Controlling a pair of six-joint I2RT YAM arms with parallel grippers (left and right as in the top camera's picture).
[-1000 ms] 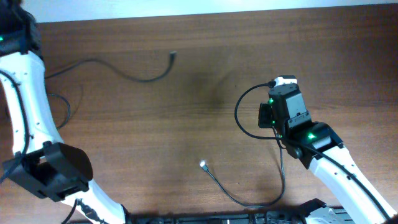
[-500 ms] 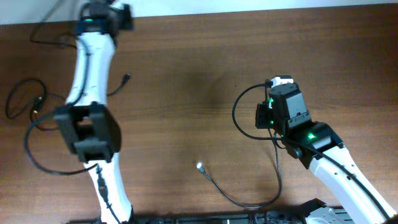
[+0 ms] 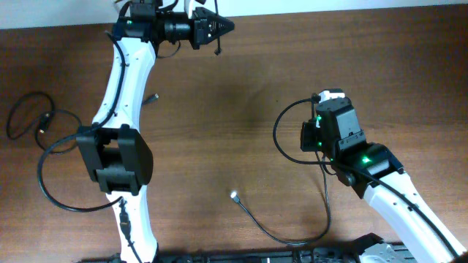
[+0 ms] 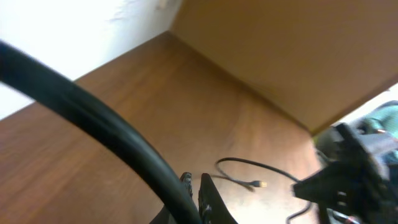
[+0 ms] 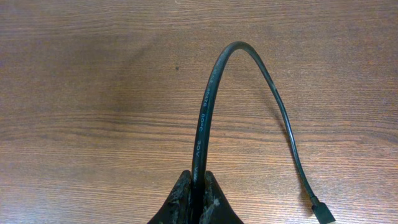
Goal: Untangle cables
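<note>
My right gripper [image 5: 199, 178] is shut on a thin black cable [image 5: 205, 106] that arches up and over to a small black plug [image 5: 320, 211] on the wood. In the overhead view the same cable trails down and round to a metallic tip [image 3: 235, 196]. My left gripper [image 3: 219, 27] is raised at the table's far edge, pointing right. In the left wrist view its fingertips [image 4: 196, 178] are pressed together with a blurred black cord [image 4: 112, 130] running into them. More cable loops [image 3: 40, 172] lie at the left, with a plug [image 3: 151, 96] beside the left arm.
The table is dark wood [image 3: 234, 124], with a pale wall along its far edge [image 3: 329, 6]. The left wrist view also shows the cable with the gold tip [image 4: 261, 184] and the right arm [image 4: 360, 168]. The left arm's white links [image 3: 121, 88] cross the table's left side.
The left arm has swung from the far left corner along the far edge, and its gripper now points right. The cables at the left have shifted with it. The right gripper and its cable have barely moved.
</note>
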